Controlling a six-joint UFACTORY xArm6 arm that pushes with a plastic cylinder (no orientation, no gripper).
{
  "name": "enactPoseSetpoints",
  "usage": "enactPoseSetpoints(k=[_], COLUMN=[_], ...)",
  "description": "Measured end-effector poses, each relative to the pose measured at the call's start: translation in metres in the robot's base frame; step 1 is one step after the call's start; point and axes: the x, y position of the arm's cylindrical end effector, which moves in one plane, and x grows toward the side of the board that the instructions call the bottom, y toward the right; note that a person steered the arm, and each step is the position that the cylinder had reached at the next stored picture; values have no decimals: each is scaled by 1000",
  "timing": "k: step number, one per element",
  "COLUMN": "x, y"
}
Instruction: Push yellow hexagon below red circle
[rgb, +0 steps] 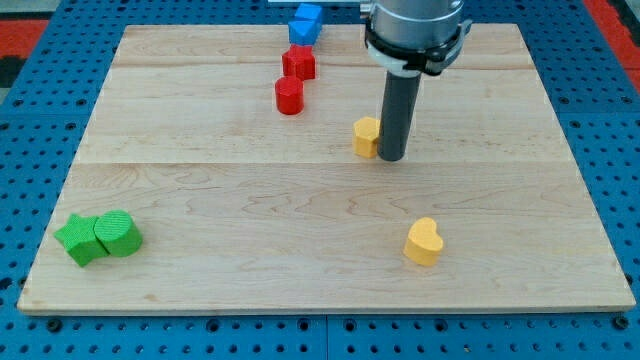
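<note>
So in the camera view my tip (391, 158) is parked right up against the yellow hexagon (366, 136), touching it on the side toward the view's right; no jaws on this rig at all, just the rod, so there's nothing to be apart or together. The red circle (289, 96) sits off toward the view's left of my tip and a bit toward the top, with a second red block (298, 63) just beyond it and a blue block (305, 22) at the board's far edge.

To do this push well I reckon the hexagon needs to go toward the view's left and stop just under the circle; my tip is already on the correct side, so a steady straight shove should work; watch that it doesn't slip off the rounded rod.

The bench (200, 180) is pale wooden planks; a yellow heart (423, 241) lies toward the bottom from my tip, two green blocks (98, 237) touching at bottom left; blue pegboard (40, 120) surrounds it all.
</note>
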Motion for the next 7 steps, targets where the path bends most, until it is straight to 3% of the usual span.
enactPoseSetpoints(k=[2,7], x=[-23,-41], y=[-31,-15])
